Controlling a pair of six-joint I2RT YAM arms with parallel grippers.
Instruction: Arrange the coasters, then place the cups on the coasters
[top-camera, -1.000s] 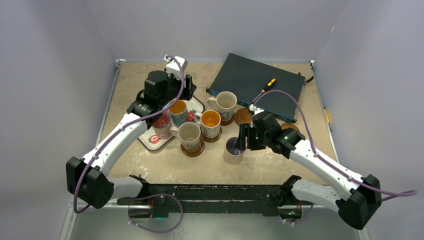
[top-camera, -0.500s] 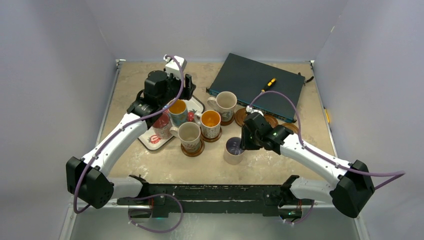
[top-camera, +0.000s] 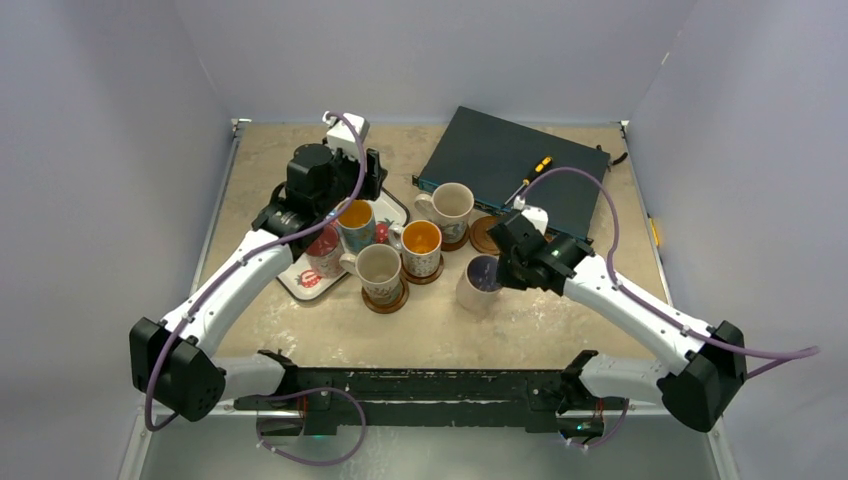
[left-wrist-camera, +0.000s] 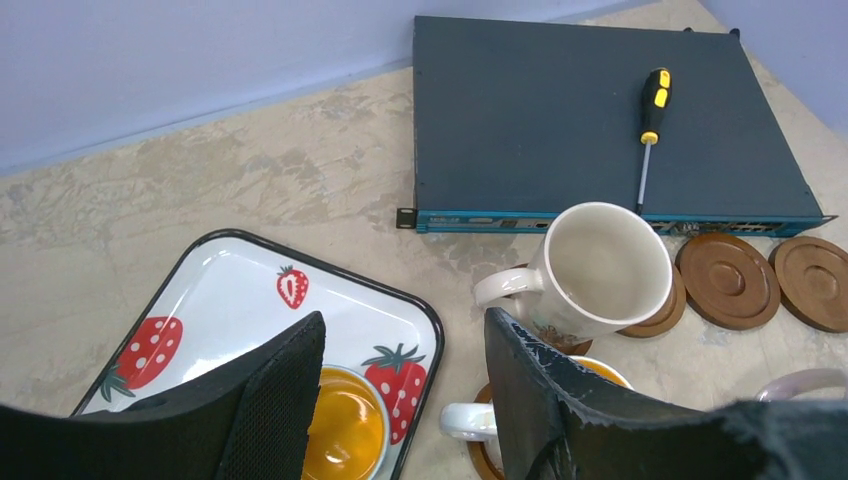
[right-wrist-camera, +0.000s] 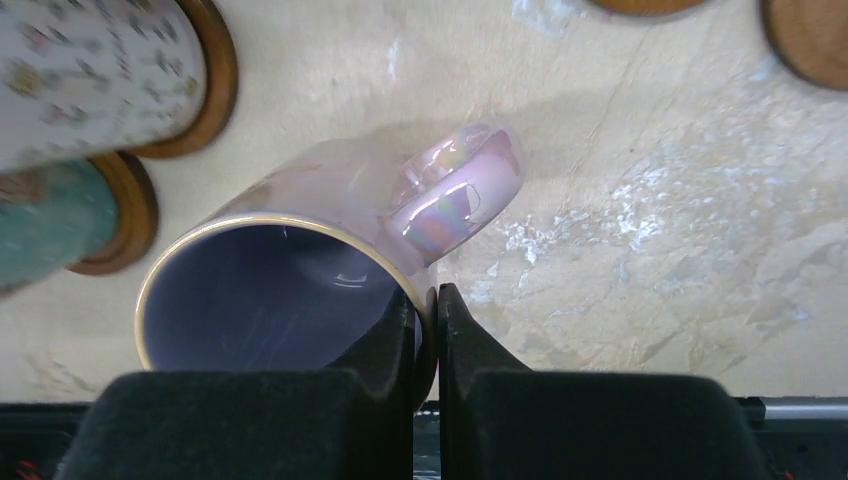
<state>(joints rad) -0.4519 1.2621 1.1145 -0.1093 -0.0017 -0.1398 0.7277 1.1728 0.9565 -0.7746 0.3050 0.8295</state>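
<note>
My right gripper (right-wrist-camera: 427, 300) is shut on the rim of the pink cup (right-wrist-camera: 300, 220), one finger inside its purple interior and one outside beside the handle. The cup (top-camera: 480, 283) leans over on the table in front of a bare coaster (top-camera: 487, 235). Three cups stand on coasters: a cream one (top-camera: 452, 205), an orange-lined one (top-camera: 421, 242) and a patterned one (top-camera: 380, 270). My left gripper (left-wrist-camera: 402, 330) hangs open above the tray's corner, over a blue orange-lined cup (left-wrist-camera: 345, 430). Three bare coasters (left-wrist-camera: 728, 280) (left-wrist-camera: 812, 282) lie by the box.
A white strawberry-print tray (top-camera: 300, 280) at the left holds the blue cup and a pink-red cup (top-camera: 322, 250). A dark flat box (top-camera: 515, 170) with a yellow-handled screwdriver (top-camera: 535, 172) on it fills the back right. Walls enclose the table on three sides.
My right gripper has closed on the pink cup's rim, and the cup has tipped and shifted a little back and right. The left arm has barely moved.
</note>
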